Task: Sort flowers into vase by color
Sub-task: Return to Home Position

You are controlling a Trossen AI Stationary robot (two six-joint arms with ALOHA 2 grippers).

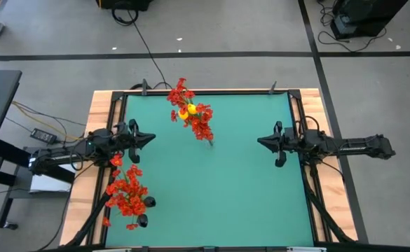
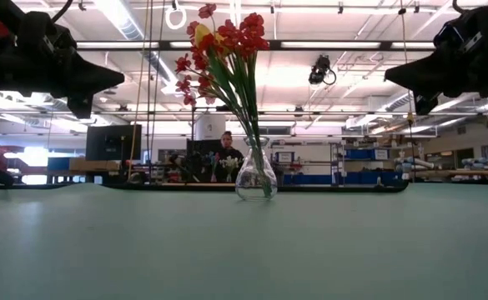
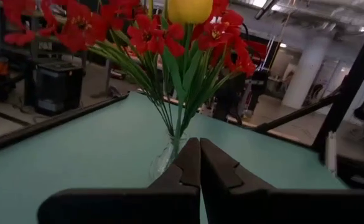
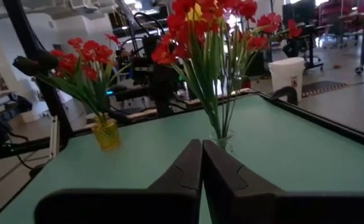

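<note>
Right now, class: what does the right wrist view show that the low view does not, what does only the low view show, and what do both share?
Only the right wrist view: a yellow vase holding a red bunch, and the right gripper, shut, up close. Only the low view: a person in the room behind the table. Both: the green table, and the clear vase with red flowers and two yellow blooms.
</note>
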